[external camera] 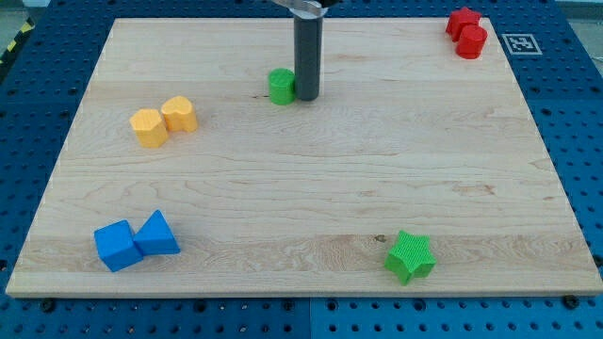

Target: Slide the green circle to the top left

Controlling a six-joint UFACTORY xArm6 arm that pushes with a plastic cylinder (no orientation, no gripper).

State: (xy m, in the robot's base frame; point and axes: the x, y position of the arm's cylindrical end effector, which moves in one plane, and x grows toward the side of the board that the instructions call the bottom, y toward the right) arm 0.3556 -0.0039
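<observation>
Our rod carries no pincer, so nothing spreads or pinches. My tip [307, 96] touches the right side of the green circle [281, 86], which sits in the upper middle of the desk [301, 202]. Two yellow blocks [163, 121] lie well to the left, the green star [409, 256] near the bottom right.
</observation>
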